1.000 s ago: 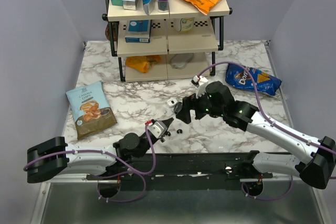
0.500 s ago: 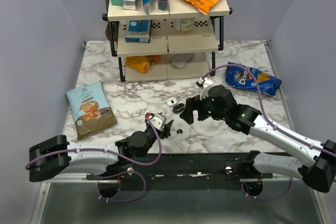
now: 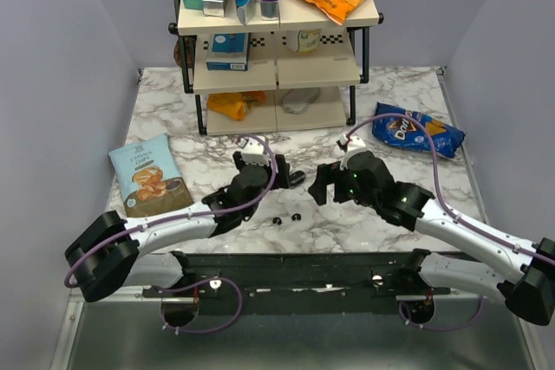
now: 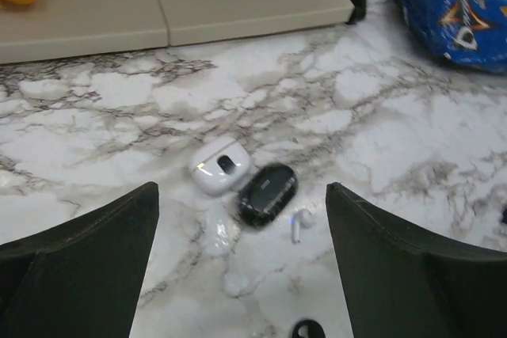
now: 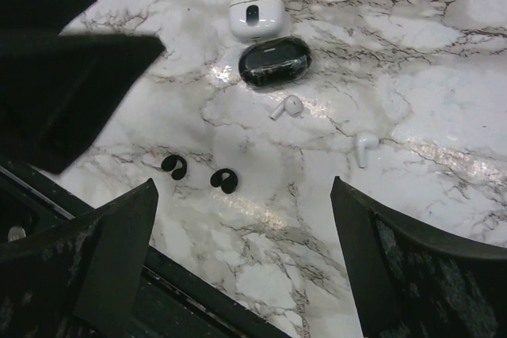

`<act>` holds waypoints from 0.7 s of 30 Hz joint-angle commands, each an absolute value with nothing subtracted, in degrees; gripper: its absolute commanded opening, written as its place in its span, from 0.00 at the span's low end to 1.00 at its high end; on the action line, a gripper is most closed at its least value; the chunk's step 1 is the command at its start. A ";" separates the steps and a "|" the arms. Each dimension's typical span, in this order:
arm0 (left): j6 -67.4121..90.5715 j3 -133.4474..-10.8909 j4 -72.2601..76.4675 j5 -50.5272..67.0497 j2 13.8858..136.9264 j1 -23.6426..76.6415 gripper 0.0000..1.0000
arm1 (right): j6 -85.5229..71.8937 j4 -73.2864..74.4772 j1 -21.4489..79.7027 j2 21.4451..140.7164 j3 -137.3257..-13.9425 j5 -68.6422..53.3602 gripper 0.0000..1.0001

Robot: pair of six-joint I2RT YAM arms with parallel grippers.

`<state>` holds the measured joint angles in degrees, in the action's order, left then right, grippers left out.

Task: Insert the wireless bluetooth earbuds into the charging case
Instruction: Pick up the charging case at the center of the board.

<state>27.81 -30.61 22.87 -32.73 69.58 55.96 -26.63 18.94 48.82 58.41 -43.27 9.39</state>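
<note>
The charging case [image 4: 267, 193] is a glossy black oval lying closed on the marble, also seen in the right wrist view [image 5: 274, 62]. Two black earbuds [image 5: 174, 166] [image 5: 224, 180] lie side by side nearer the front edge, and both show from above [image 3: 277, 220] [image 3: 296, 217]. My left gripper [image 4: 242, 275] hangs open above the table just short of the case, holding nothing. One earbud [image 4: 307, 328] peeks in at the bottom of that view. My right gripper [image 5: 245, 267] stands open and empty, above the marble to the right of the buds.
A white earbud case [image 4: 220, 165] touches the black one. Two white stemmed earbuds [image 5: 287, 106] [image 5: 364, 146] lie loose nearby. A shelf rack [image 3: 276, 49] stands at the back, a blue chip bag [image 3: 418, 132] at right, a snack bag [image 3: 149, 179] at left.
My left gripper has opened and swung from the front edge toward the cases. A second black earbud now lies where it was. The right gripper drew back slightly to the right.
</note>
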 commanded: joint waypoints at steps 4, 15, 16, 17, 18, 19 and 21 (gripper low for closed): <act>46.39 -41.82 3.38 -27.07 77.24 48.78 0.99 | -27.77 16.52 48.95 55.81 -41.66 13.18 0.99; 65.83 -63.53 -25.04 -28.04 96.40 48.52 0.99 | -26.28 17.49 48.96 51.25 -42.28 13.53 0.99; 65.92 -63.72 -25.57 -28.04 96.68 48.52 0.99 | -26.28 17.84 48.87 50.81 -42.19 13.62 0.99; 66.61 -63.63 -25.58 -27.95 96.94 48.52 0.99 | -26.37 18.02 48.87 49.76 -42.01 13.80 0.99; 66.53 -62.85 -24.97 -27.78 96.86 48.52 0.99 | -26.37 18.19 48.95 49.31 -41.84 13.71 0.99; 66.71 -62.41 -23.57 -27.51 96.94 48.52 0.99 | -26.54 18.54 48.87 48.61 -41.75 13.71 1.00; 66.89 -62.14 -22.68 -26.81 97.47 47.99 0.99 | -26.72 18.89 48.87 46.60 -41.57 12.93 1.00</act>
